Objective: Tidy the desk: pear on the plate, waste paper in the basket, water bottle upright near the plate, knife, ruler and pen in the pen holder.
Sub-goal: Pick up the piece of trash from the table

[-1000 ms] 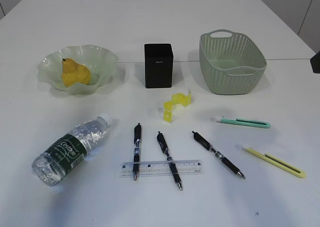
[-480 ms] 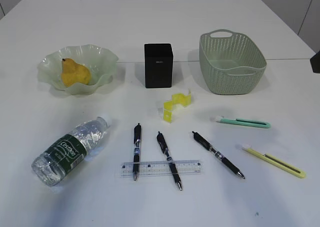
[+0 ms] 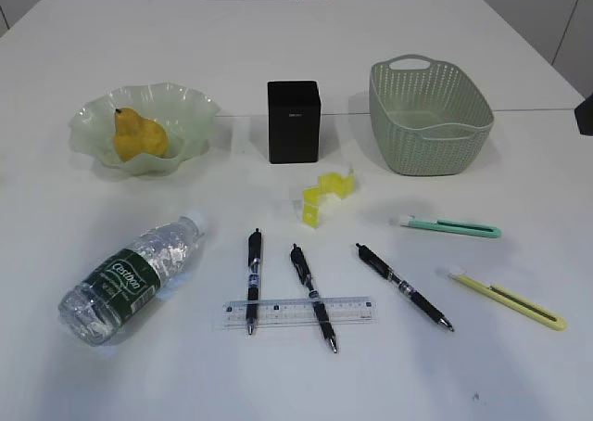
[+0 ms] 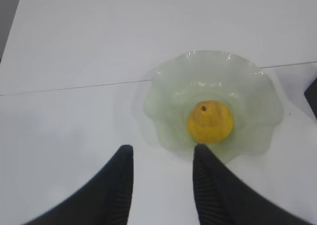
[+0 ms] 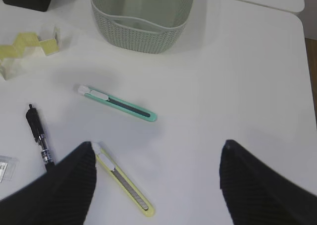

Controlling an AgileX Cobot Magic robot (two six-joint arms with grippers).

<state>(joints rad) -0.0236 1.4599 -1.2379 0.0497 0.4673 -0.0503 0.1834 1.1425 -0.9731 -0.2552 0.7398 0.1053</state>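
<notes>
On the large plain white desk (image 3: 296, 31), farthest left, sits the translucent pale green glass plate (image 3: 190, 106) with a wavy ruffled rim, and the yellow pear (image 3: 137, 135) with a short dark stem lies inside it. In the left wrist view the left gripper (image 4: 162, 155) hangs above the near edge of that plate with its dark fingers (image 4: 119, 185) parted and nothing between them. In front of the plate, the small clear plastic water bottle (image 3: 130, 277) with a dark green label and white cap lies on its side, cap pointing toward the back right. Toward the middle, the matte black square-sided pen holder (image 3: 294, 121) stands upright at the back, with a crumpled yellow-and-white scrap of waste paper (image 3: 326, 196) in front of it. Nearer the front lie three black pens: the left pen (image 3: 253, 277), the middle pen (image 3: 313, 296) and the right pen (image 3: 404, 287). The clear transparent plastic ruler (image 3: 298, 312) lies flat across the first two. On the right at the back stands the sage-green perforated oval basket (image 3: 430, 117). In front of it lie a teal utility knife (image 3: 450, 226) and, nearer and further right, a yellow utility knife (image 3: 507, 298). The right gripper (image 5: 156, 170) hovers wide open above both knives, holding nothing.
</notes>
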